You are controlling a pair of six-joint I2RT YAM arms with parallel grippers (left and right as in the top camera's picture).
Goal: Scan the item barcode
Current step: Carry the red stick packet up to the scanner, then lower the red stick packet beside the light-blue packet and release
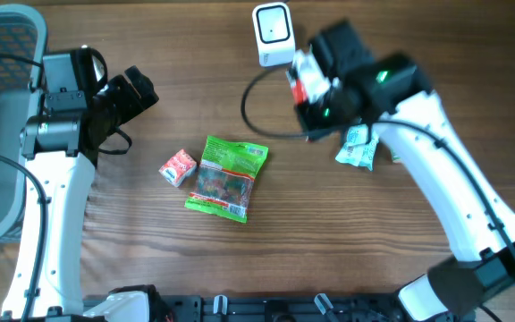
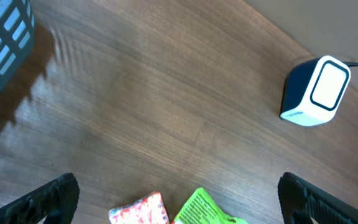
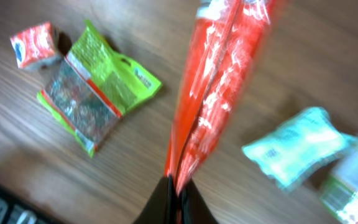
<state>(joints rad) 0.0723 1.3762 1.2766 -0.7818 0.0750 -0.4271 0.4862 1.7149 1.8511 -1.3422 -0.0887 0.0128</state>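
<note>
Right jaws pinch a red packet [image 1: 304, 82] at the scanner's [image 1: 273, 34] five o'clock; left jaws hang spread. Scan seems underway, unfinished; green bag [image 1: 229, 177] waits.

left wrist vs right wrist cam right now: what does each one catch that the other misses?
Left wrist only: the white-faced dark barcode scanner and the grey-blue mesh basket in the corner.
Right wrist only: the red crinkly plastic packet pinched in the shut right end effector, plus the teal plastic packet on the table.
Both: the green plastic pouch, the small red-and-white packet next to it, and the wooden table.
</note>
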